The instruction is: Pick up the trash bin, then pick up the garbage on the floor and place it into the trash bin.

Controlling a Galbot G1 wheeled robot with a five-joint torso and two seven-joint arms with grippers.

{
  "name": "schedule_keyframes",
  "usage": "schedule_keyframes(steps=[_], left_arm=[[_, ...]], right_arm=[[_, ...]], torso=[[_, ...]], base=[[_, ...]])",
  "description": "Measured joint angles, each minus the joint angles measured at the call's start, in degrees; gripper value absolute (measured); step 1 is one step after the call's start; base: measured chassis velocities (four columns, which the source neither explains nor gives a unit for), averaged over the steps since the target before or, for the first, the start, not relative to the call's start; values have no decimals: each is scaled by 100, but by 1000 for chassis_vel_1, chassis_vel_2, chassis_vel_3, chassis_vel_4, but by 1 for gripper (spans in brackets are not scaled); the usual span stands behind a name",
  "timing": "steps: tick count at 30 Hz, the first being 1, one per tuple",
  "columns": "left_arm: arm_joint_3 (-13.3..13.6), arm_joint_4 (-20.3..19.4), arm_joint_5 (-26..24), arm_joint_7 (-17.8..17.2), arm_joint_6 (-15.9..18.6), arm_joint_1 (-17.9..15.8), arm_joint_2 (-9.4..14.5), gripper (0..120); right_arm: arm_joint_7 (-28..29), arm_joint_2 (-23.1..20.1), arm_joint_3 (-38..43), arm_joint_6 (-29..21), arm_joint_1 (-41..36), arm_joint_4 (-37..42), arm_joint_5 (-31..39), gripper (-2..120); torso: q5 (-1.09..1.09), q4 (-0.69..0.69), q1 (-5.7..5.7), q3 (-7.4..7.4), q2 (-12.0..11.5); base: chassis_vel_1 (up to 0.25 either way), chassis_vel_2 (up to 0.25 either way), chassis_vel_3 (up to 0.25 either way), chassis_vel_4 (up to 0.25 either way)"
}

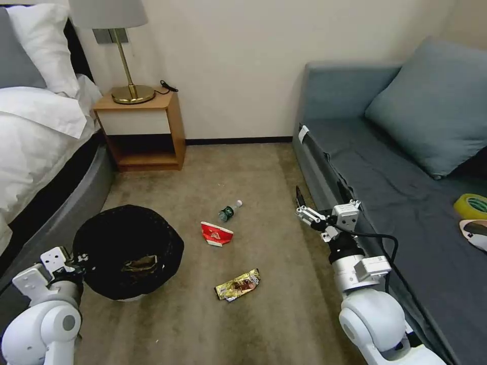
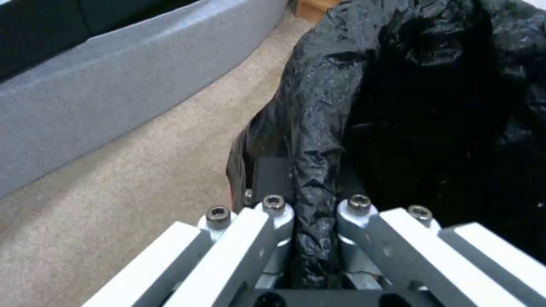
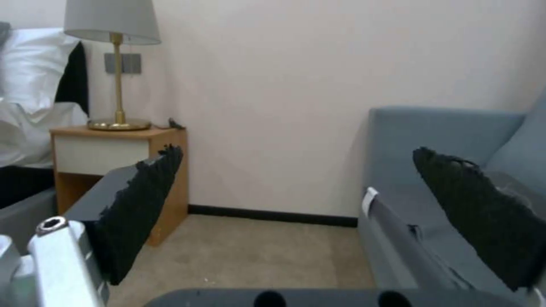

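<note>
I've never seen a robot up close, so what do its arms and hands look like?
Both arms are glossy white with rounded joints. The right hand has silver metal links, two black rough-padded fingers and a black cable looping along the wrist. The left hand has matching white-and-silver bolted links.

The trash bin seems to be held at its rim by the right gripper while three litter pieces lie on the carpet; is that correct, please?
Not quite: the left gripper holds the trash bin, its fingers shut on the bag-covered rim, as the left wrist view shows. The right gripper hangs open beside the sofa. The rest stands: bottle, cup and gold wrapper lie on the carpet.
</note>
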Motion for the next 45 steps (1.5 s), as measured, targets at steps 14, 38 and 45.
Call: schedule_keyframes(steps=[14, 38, 45], left_arm=[[13, 73, 54, 7, 13, -60, -30, 4], [31, 113, 17, 37, -3, -26, 47, 4], [36, 64, 29, 41, -8, 11, 22, 4]], right_arm=[[-2, -57, -169, 2, 258, -269, 34, 100], [-2443, -1022, -1613, 739, 2098, -2026, 801, 100], [-3756, -1070, -1804, 696, 2511, -2602, 644, 100]], torso=[[0, 0, 1, 0, 0], [0, 0, 1, 0, 0], [1, 0, 1, 0, 0]], base=[[-72, 84, 74, -83], [-18, 15, 17, -12], [0, 0, 0, 0]])
